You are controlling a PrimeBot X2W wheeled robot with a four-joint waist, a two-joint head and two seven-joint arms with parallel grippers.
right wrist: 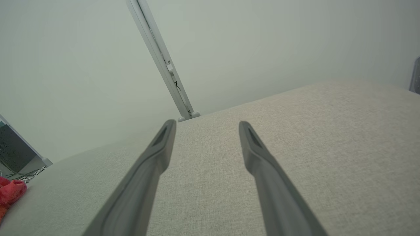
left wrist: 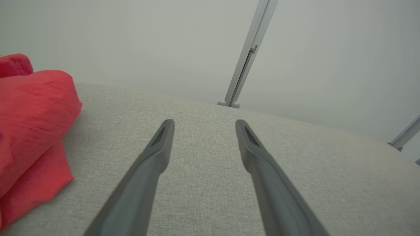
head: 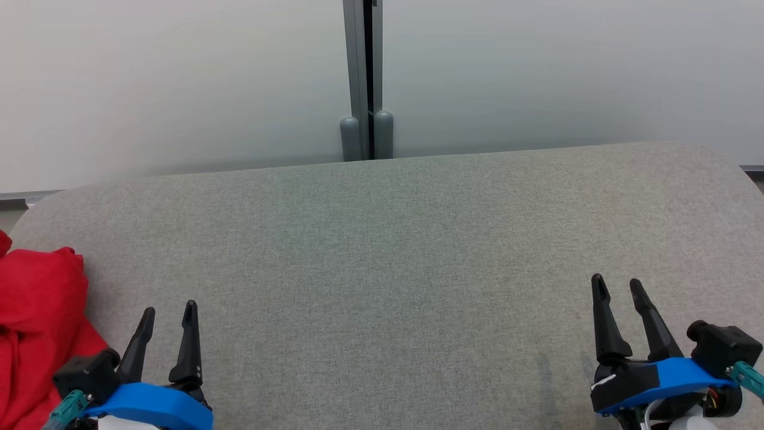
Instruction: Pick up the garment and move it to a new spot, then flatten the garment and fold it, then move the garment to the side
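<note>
The left hand [head: 170, 309] and right hand [head: 616, 280] both hover with fingers spread wide, holding nothing. The red garment [head: 36, 316] lies bunched on the grey counter [head: 382, 251] just left of the left hand.

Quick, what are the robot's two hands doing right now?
Left gripper: open, holding nothing.
Right gripper: open, holding nothing.

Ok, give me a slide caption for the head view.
Left tool and right tool open over the grey upholstered surface; crumpled red garment lies at far left.
</note>
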